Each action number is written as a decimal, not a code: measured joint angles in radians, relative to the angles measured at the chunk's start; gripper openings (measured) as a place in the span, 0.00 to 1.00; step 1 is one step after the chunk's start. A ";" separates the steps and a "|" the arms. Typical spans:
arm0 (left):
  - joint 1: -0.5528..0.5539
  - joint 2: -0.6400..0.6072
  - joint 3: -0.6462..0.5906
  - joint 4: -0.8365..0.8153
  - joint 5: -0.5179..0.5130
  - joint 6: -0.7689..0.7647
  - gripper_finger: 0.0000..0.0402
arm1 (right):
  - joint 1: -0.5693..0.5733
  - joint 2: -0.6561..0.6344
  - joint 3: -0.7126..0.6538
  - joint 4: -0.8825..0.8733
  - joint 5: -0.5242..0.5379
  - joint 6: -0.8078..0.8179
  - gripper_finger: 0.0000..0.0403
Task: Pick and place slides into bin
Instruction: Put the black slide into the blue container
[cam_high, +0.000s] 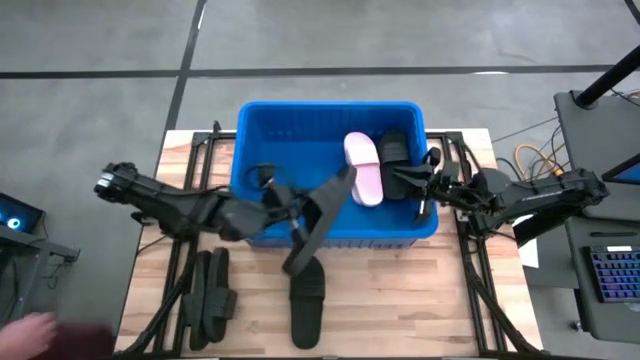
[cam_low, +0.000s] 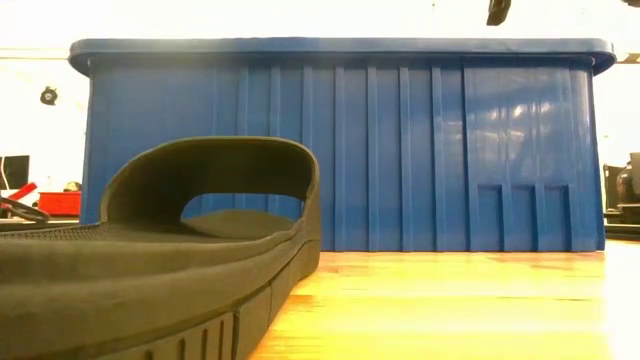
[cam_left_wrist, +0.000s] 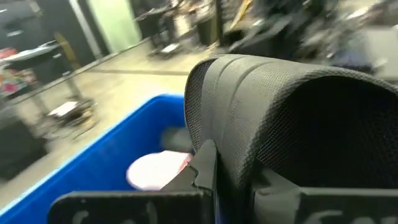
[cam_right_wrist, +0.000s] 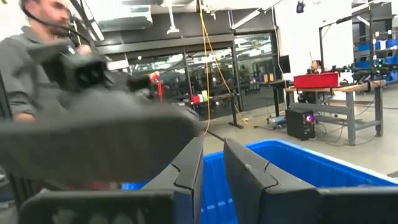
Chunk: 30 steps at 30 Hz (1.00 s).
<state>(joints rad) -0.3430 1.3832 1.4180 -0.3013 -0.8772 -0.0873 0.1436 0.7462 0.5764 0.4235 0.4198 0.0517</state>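
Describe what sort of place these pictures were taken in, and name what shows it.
Probably a robotics lab or workshop: a bare concrete floor surrounds the wooden table, workbenches with a computer tower stand behind, and cables hang from the ceiling.

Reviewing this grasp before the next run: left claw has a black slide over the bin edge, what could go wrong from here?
1. The left claw grips the held black slide by its strap; its long body hangs across the bin front wall, so it could catch the rim or fall outside.
2. The right claw is over the bin too, near the pink slide; both arms could collide.
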 joint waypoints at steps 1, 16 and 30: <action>0.025 0.008 -0.001 -0.019 0.000 0.000 0.00 | 0.000 -0.006 0.002 -0.001 0.000 0.000 0.14; 0.438 0.198 -0.023 -0.236 0.007 0.025 0.00 | 0.000 -0.085 0.054 -0.001 0.000 -0.026 0.14; 0.536 0.492 -0.012 -0.184 -0.001 0.289 0.00 | 0.000 -0.110 0.112 -0.002 0.000 -0.027 0.14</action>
<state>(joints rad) 0.1928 1.8756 1.4059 -0.4849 -0.8778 0.2019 0.1436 0.6357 0.6884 0.4210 0.4202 0.0245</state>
